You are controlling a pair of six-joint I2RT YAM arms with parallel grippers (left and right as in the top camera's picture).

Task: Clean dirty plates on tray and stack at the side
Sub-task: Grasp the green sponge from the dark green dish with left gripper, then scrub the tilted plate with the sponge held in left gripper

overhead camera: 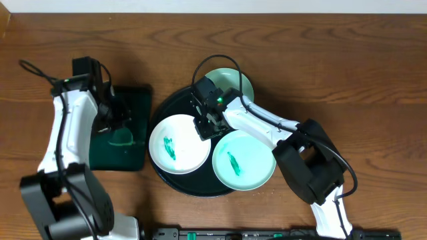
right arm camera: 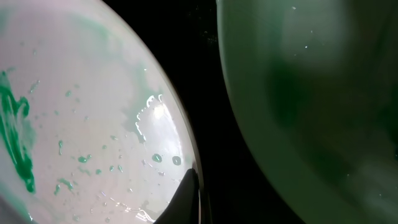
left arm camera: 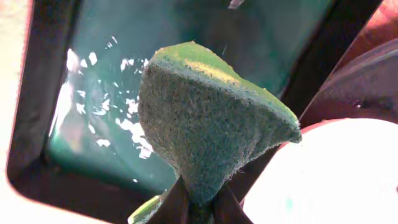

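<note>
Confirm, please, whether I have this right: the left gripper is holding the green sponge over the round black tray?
Not quite. The left gripper does hold the green sponge, but it is over the rectangular dark-green tray, not the round black tray, which lies beside it. The overhead view shows this.

Both arms (overhead camera: 63,130) have white shells, bulky black joints and looping black cables (overhead camera: 217,59); a green light (overhead camera: 218,101) glows near the black right gripper (overhead camera: 205,127).
</note>
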